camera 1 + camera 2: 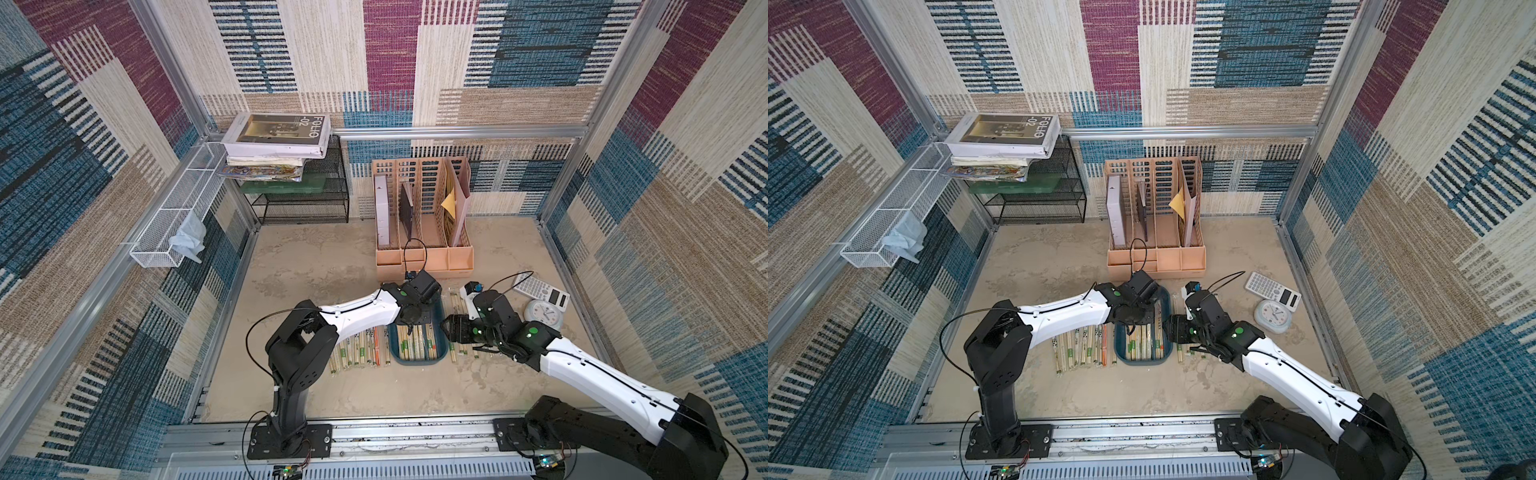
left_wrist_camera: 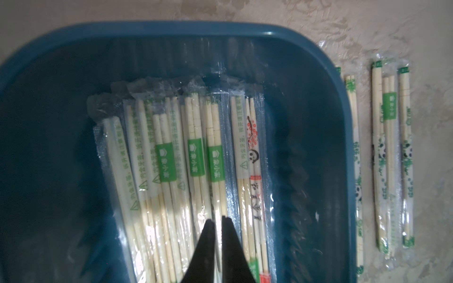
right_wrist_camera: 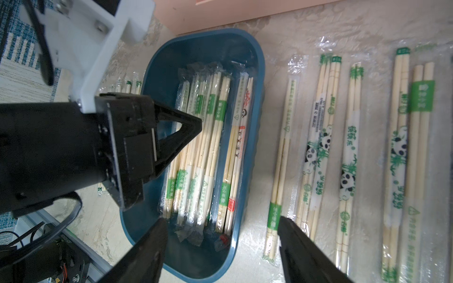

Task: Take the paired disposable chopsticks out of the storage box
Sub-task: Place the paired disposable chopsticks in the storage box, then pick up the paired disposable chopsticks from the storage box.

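Observation:
The dark teal storage box (image 1: 419, 362) (image 1: 1142, 362) sits on the table between my two arms. Several wrapped chopstick pairs (image 2: 193, 152) (image 3: 208, 137) lie lengthwise inside it. More pairs lie on the table left of the box (image 1: 361, 349) (image 1: 1079, 349) and right of it (image 2: 382, 152) (image 3: 350, 147). My left gripper (image 2: 218, 221) (image 1: 411, 318) reaches down into the box. It is shut to a thin slit, tips over a green-banded pair. My right gripper (image 3: 224, 229) (image 1: 451, 328) is open and empty, straddling the box's right wall (image 3: 241, 220).
A peach file organizer (image 1: 424, 232) stands just behind the box. A calculator (image 1: 540, 291) and a round clock (image 1: 542, 316) lie at the right. A black mesh rack (image 1: 303, 199) with stacked books (image 1: 276, 137) stands at the back left. A white wire basket (image 1: 174, 220) hangs on the left wall.

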You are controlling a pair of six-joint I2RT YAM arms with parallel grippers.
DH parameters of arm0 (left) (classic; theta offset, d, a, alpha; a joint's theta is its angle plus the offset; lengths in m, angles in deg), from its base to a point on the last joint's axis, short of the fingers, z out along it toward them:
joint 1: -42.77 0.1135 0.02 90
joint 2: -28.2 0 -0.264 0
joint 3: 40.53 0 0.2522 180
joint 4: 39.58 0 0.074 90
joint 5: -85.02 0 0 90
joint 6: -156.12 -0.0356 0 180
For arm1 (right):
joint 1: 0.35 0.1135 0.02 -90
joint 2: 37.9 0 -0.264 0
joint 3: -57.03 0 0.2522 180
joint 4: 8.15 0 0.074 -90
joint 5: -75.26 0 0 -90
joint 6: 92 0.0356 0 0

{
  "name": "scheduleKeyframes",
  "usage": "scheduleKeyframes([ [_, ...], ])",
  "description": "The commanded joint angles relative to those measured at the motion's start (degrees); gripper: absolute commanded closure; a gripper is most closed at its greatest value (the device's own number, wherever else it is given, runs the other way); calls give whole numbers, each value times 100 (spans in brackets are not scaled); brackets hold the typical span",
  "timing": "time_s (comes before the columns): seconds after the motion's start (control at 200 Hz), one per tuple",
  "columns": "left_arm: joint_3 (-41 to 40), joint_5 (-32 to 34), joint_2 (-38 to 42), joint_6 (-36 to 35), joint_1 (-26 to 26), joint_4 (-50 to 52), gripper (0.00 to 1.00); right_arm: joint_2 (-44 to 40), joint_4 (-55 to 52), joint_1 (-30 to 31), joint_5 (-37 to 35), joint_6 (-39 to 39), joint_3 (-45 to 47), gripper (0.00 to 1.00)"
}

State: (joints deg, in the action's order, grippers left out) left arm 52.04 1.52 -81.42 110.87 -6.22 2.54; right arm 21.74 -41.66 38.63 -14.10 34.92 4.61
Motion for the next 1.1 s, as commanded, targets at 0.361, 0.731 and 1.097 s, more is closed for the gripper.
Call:
scheduleKeyframes([
  [0.361, 118, 265, -353, -62, 6, 113, 82, 4, 66, 22, -56, 7, -44, 26],
  [0.731, 179, 317, -625, -64, 9, 185, 82, 2, 59, 17, -69, 0, -55, 26],
  [1.097, 223, 247, -711, -68, 6, 176, 84, 21, 67, 20, -67, -2, -63, 26],
])
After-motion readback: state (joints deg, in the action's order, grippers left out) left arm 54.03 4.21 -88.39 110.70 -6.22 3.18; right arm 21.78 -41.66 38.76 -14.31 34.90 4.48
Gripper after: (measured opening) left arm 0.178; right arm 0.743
